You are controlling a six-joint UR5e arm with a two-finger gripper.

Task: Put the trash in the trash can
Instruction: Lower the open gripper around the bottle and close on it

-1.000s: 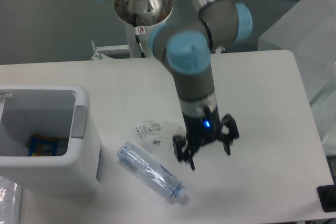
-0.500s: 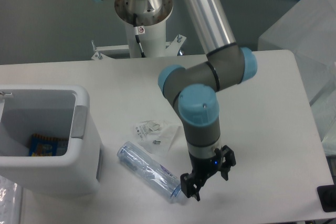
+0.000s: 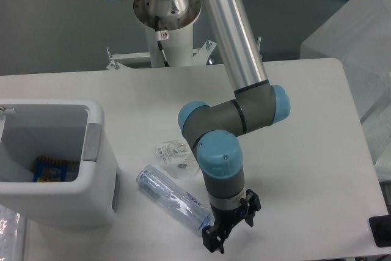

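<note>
A clear plastic bottle (image 3: pixel 173 198) with a bluish label lies on its side on the white table (image 3: pixel 305 126), slanting from upper left to lower right. Its cap end is hidden behind my wrist. My gripper (image 3: pixel 231 230) hangs open right at that lower right end of the bottle, fingers pointing down near the table's front edge. A crumpled clear wrapper (image 3: pixel 177 154) with small print lies flat just behind the bottle, partly covered by my arm. The white trash can (image 3: pixel 58 191) stands at the left, its grey handle patch facing the bottle.
Inside the trash can lies a blue and yellow packet (image 3: pixel 50 169). A clear plastic box (image 3: pixel 360 41) stands off the table's right side. A black object (image 3: pixel 380 230) sits at the lower right corner.
My arm has moved toward the front edge and slightly left, lowering from beside the wrapper to the bottle's lower right end. The bottle and wrapper have stayed put.
</note>
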